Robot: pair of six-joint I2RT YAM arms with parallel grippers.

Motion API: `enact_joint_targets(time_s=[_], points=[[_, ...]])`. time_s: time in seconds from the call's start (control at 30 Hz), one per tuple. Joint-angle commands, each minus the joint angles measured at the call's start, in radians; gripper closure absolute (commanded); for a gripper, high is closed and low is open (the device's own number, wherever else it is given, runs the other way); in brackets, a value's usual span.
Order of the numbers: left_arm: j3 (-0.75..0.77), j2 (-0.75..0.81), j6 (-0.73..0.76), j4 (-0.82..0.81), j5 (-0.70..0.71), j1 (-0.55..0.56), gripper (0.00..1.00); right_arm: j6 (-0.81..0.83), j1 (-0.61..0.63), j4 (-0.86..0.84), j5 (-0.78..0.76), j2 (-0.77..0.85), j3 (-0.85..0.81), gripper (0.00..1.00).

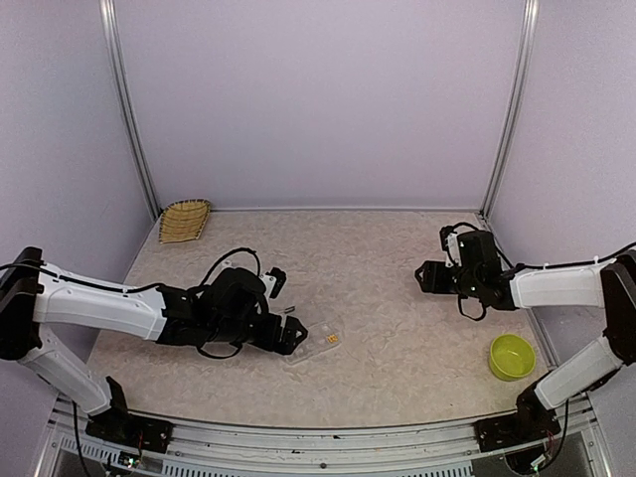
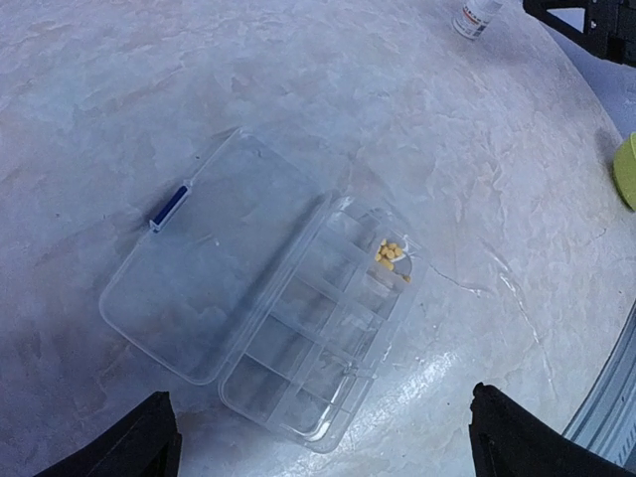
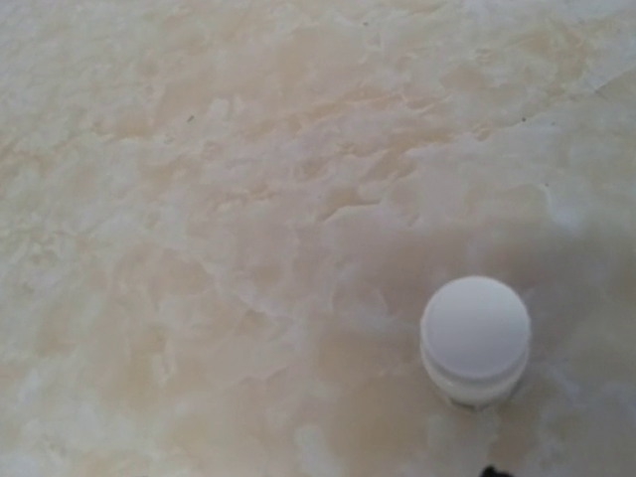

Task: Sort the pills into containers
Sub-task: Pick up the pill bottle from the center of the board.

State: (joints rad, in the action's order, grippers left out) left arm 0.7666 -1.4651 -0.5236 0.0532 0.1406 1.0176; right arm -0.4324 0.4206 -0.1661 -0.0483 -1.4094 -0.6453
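Mottled table [image 1: 397, 248]. Of the left gripper [image 2: 319, 392], only two dark fingertips show at the wrist view's lower corners, spread wide apart and framing the clear box [image 2: 298, 368], whose lid [image 2: 199, 288] lies open flat at left. For the right gripper [image 1: 427, 276], right of centre, the jaw spacing cannot be made out. Green bowl [image 1: 511, 356], lower right. White bottle [image 3: 475, 340], seen cap-on, label hidden. Yellow pills [image 2: 390, 254] cluster in the box's upper-right end cell; their count is unclear.

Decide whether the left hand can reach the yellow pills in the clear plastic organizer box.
Probably yes: the clear plastic organizer box lies open, the open left hand hovers above it, nothing covers the yellow pills.
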Motion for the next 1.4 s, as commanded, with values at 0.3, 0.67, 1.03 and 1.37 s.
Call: enact_joint_targets(time_s=[0.3, 0.67, 1.03, 1.37], points=[[0.038, -0.055, 0.000, -0.035, -0.018, 0.047, 0.01, 0.040, -0.032, -0.023, -0.024, -0.142, -0.089, 0.34], [0.040, -0.054, -0.002, -0.041, -0.010, 0.053, 0.01, 0.055, -0.036, -0.008, -0.136, -0.241, -0.151, 0.32], [0.043, -0.056, 0.000, -0.038, -0.006, 0.054, 0.01, 0.081, -0.036, -0.033, -0.193, -0.315, -0.182, 0.42], [0.058, -0.073, 0.006, -0.039, -0.011, 0.055, 0.01, 0.108, -0.036, -0.049, -0.227, -0.352, -0.206, 0.53]])
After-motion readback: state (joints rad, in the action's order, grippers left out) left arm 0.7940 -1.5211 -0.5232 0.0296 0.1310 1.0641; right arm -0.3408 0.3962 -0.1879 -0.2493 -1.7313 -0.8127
